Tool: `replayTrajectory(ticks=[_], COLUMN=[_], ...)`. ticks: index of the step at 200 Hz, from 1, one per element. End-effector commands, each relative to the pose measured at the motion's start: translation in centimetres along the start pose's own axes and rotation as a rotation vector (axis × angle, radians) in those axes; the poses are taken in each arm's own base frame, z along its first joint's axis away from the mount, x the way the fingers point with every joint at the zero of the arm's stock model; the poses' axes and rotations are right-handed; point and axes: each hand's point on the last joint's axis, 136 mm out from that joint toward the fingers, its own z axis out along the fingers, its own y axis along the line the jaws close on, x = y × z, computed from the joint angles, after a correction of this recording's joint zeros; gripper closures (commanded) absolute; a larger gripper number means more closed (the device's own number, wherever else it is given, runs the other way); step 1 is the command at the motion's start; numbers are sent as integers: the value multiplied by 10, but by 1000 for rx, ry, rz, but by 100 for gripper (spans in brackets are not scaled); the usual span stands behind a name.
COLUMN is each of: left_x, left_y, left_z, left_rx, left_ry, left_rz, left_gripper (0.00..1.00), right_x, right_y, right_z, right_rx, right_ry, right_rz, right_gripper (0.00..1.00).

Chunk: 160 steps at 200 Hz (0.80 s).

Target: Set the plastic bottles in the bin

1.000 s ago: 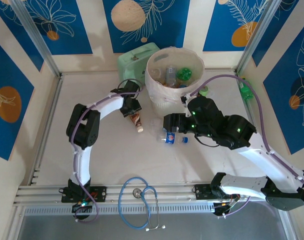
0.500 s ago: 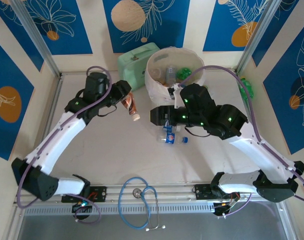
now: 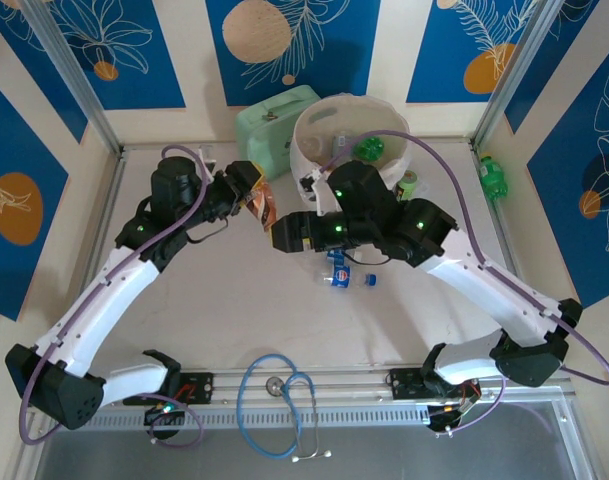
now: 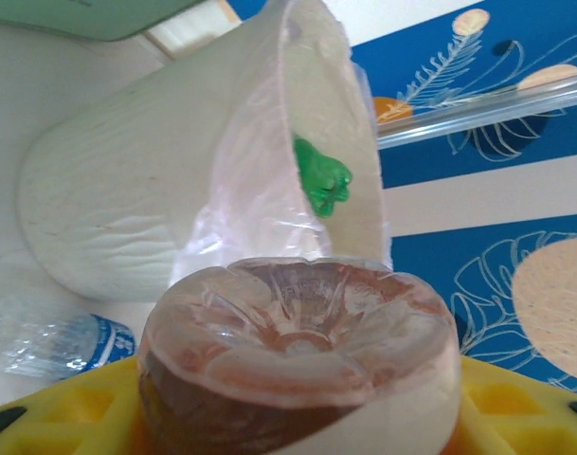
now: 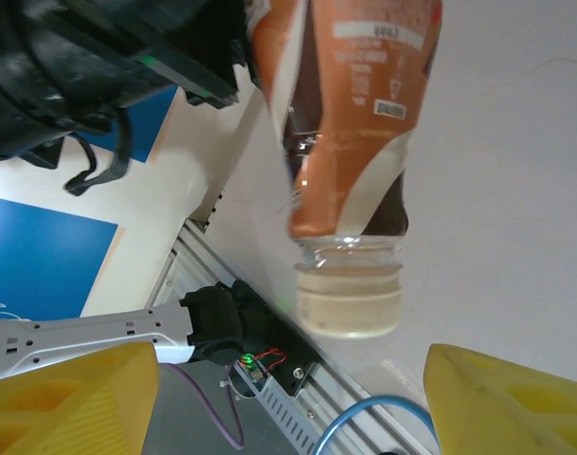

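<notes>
Showing the left gripper [image 3: 252,203] clamped on a brown bottle [image 3: 266,208] with an orange label, raised clear of the table [image 3: 214,300] and just beside the near wall of the bin [image 3: 306,165]. Held at the bottom end, with the moulded base [image 4: 297,332] seated between the yellow pads [image 4: 80,398] and the pale cap [image 5: 350,303] pointing down.

Approaching from the opposite side, the right gripper [image 5: 288,398], spread wide, yellow fingertips [image 5: 70,398] far apart, cap and neck ahead of the gap, nothing touched.

Elsewhere: a green bottle [image 3: 369,150] already inside the bin; a clear bottle [image 3: 341,277] with a blue label lying on the table beneath the right arm; another green one [image 3: 494,177] well to the right of the bin.

Handling, by judgement: light, thin-walled, springy rather than stiff; prone to denting under a hard squeeze and to sliding on the glossy sleeve. Best taken across the straight labelled mid-body, square to the long axis. Poorer holds at the tapering shoulder, where pads would ride off, and at the small cap. Firm but moderate closing advised, enough to stop rotation while tipping over the rim.
</notes>
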Motion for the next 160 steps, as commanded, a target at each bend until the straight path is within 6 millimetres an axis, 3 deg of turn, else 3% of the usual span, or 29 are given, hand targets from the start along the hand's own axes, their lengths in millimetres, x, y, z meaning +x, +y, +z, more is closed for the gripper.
replayTrajectory(ticks=[1, 44, 109, 160], left_x=[1, 7, 13, 17], left_y=[-25, -21, -20, -18], left_z=[-7, -1, 5, 7], left_rx=[115, 149, 200, 203], left_ry=[13, 42, 74, 91], left_rz=[-1, -41, -89, -99], left_gripper=[45, 47, 46, 46], right_x=[7, 2, 2, 0], right_y=[-2, -13, -17, -15], right_z=[9, 18, 31, 29], right_rx=[-2, 30, 24, 14], right_ry=[24, 32, 44, 33], right_rz=[16, 18, 39, 37], right_gripper=[25, 26, 40, 56])
